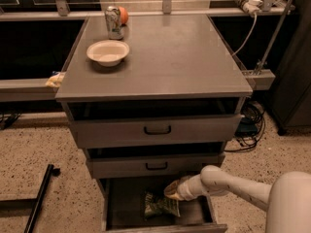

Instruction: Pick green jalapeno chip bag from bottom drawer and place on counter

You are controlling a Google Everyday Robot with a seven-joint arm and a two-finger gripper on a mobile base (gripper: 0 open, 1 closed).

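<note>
Gripper: the gripper (174, 190) hung inside the open bottom drawer (122, 205), in its right half, just over the right end of the green jalapeno chip bag (158, 205). Whether it was apart or together could not be told, nor whether it touched the bag.
Arm: the pale arm (235, 185) came in from the lower right and crossed the drawer's right wall, sloping down to the left.
Green jalapeno chip bag: it lay flat on the drawer's dark floor, about midway across, crinkled and with pale patches.
Bottom drawer: it stood pulled out farthest of the three, well forward of the counter's front edge.
Middle drawer (156, 166): it stood a little way out, with a black handle at its centre.
Top drawer (155, 129): it stood partly out, with a dark gap under the counter's front edge.
Counter (184, 57): the flat grey top carried three things, all toward its back-left corner.
Bowl (108, 52): pale and upright, it stood near the left edge.
Can (113, 22): it stood upright behind the bowl, close to the back-left corner.
Orange round thing (124, 15): it sat just behind the can, on the can's right.
Yellowish packet (55, 80): it lay on the narrow ledge just off the counter's left edge, toward the front-left corner.
White cable (248, 33): it hung beyond the back-right corner.
Black bar (40, 198): it lay on the speckled floor, left of the drawers.
</note>
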